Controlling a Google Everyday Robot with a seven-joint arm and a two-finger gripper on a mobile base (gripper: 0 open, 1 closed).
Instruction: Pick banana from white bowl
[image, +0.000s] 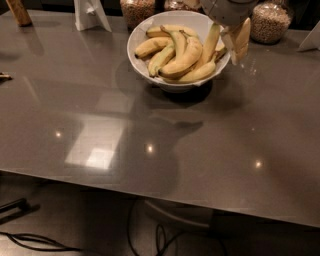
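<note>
Yellow, thick curved banana (184, 61) lies topmost in glossy white bowl (134, 44); your hand (226, 47) hangs over its right rim, fingers (242, 36) apart, likely to straddle fruit.

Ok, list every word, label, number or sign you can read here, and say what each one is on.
None: no readable text shows anywhere in this view.
white bowl: plain, no marking.
bananas: no stickers visible.
glass jars of grain: no label visible.
white stand at the back: blank on the side shown.
claw, over the bowl's right rim: no legible marking.
</note>
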